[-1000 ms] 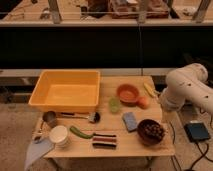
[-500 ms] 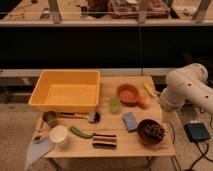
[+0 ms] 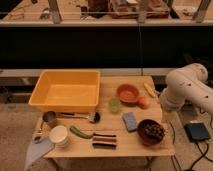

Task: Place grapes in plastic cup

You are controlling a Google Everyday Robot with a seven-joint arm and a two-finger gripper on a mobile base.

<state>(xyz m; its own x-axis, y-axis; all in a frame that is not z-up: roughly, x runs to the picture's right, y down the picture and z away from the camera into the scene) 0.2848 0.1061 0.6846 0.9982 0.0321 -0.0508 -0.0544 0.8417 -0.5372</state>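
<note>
Table (image 3: 112, 122) front right: grapes (image 3: 152, 131) in dark bowl (image 3: 141, 131), beside arm (image 3: 185, 90); gripper in sight.

The desk (image 3: 125, 81) is pale, matt wood. The big yellow bin (image 3: 65, 104) on its left half looks like smooth plastic with a soft sheen, as does the orange bowl (image 3: 128, 93) toward the far right corner. The plastic cup (image 3: 114, 104) is pale green and translucent. The grapes (image 3: 154, 130) at the near right corner are dark and bumpy. The metal cup (image 3: 49, 118) by the left edge is dull grey. A grey cloth (image 3: 37, 150) hangs limp off the near left corner. The arm (image 3: 182, 90) has a smooth white shell, and the gripper is in sight beside the right edge.
</note>
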